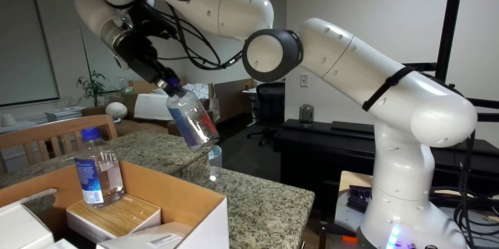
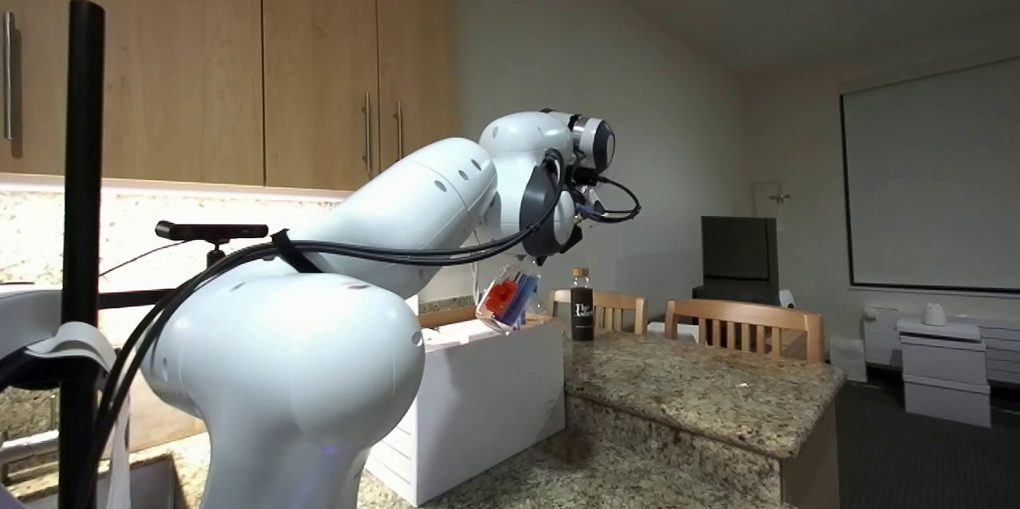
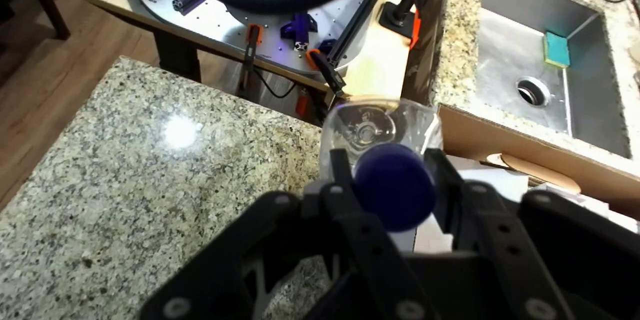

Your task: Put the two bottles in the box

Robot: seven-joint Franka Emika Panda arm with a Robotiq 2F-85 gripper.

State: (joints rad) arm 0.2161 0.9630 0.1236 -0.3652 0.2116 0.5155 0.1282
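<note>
Pinching a tilted bottle by its cap, the claw hangs near the box holding another bottle.

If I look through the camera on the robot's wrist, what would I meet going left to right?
A corner of speckled counter → blue-capped clear bottle between the jaws → sink drain → teal sponge. The box spans the same stretch as the drain and sponge, so I leave it out.

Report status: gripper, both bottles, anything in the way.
Gripper shut on blue-and-red bottle, held tilted. Other bottle upright inside box. Box wall could snag the held one on the way in.
</note>
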